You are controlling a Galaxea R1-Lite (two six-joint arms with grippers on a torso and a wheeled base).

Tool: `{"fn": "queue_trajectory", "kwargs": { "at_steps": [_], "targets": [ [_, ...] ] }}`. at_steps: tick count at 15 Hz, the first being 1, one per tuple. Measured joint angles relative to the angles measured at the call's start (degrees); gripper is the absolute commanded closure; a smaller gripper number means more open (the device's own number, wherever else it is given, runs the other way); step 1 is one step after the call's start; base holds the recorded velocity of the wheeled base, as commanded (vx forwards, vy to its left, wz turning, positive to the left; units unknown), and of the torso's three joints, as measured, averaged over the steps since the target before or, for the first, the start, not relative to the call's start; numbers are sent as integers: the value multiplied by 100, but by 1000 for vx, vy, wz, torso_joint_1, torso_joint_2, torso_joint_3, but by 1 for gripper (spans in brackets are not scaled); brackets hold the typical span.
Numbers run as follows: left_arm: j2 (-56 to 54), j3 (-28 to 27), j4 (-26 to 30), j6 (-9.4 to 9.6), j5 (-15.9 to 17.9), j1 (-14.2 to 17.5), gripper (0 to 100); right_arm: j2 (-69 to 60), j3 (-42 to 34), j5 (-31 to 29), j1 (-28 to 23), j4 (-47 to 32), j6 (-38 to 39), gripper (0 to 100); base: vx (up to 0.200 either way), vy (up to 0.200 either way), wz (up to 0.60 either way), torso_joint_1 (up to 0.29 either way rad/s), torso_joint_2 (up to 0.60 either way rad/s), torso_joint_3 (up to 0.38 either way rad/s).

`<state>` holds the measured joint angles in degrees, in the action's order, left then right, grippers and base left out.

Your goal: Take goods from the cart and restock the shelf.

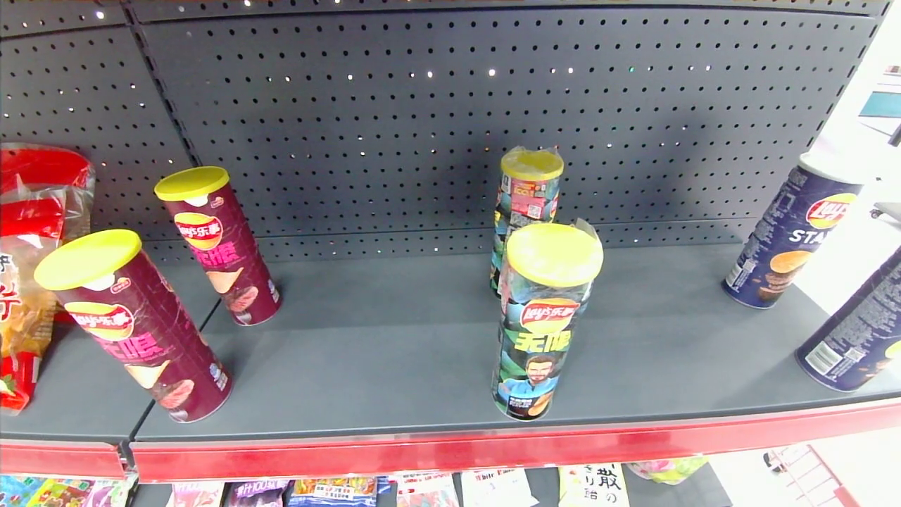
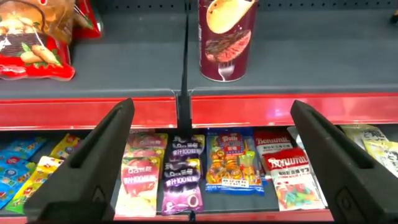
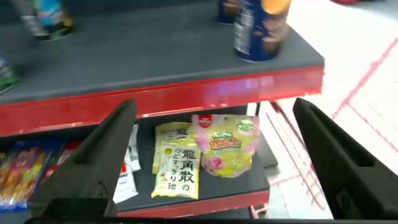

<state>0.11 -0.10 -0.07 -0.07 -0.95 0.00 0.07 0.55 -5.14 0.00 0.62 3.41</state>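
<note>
Left gripper (image 2: 212,104): I saw its fingers spread wide with nothing between them; it hung level with the red front lip (image 2: 261,107) of the shelf; one of the maroon cans stood just past that lip.
Right gripper (image 3: 214,102): likewise wide open and holding nothing; it sat before the same red lip near the shelf's right end, where a blue can stood close to the corner.
Shelf (image 1: 394,352): grey deck, with a perforated back panel (image 1: 422,127) behind it.
Maroon cans: the front maroon can (image 1: 134,324) stood near the lip on my left; the rear maroon can (image 1: 218,246) stood further back, apart from it; both upright with yellow lids.
Patterned cans: the front patterned can (image 1: 542,324) stood mid-shelf by the lip; the rear patterned can (image 1: 528,197) was right behind it, close to the back panel; I could not tell whether they touched.
Blue cans: the rear blue can (image 1: 792,232) and the front blue can (image 1: 855,331) stood at the right end.
Red snack bags (image 1: 28,246): at the far left, beside the front maroon can.
Lower shelf: sweet packets (image 2: 230,165) lay in a row; a yellow packet (image 3: 177,162) and a green-pink bag (image 3: 229,146) lay side by side further right.
</note>
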Motion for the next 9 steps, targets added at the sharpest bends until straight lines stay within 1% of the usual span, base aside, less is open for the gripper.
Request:
{"fn": "queue_trajectory", "kwargs": {
  "at_steps": [1,2,3,9],
  "targets": [
    [-4,0,0,0,2,0,0,-2,-26,96,0,-22,-51,0,0,0,0,0,0,0],
    [-6,0,2,0,13,0,0,-2,-41,417,5,-30,-330,0,0,0,0,0,0,0],
    [-9,0,5,0,16,0,0,-2,-45,530,10,-35,-423,0,0,0,0,0,0,0],
    [-9,0,2,0,11,0,0,-2,-55,378,16,-44,-368,0,0,0,0,0,0,0]
  ]
}}
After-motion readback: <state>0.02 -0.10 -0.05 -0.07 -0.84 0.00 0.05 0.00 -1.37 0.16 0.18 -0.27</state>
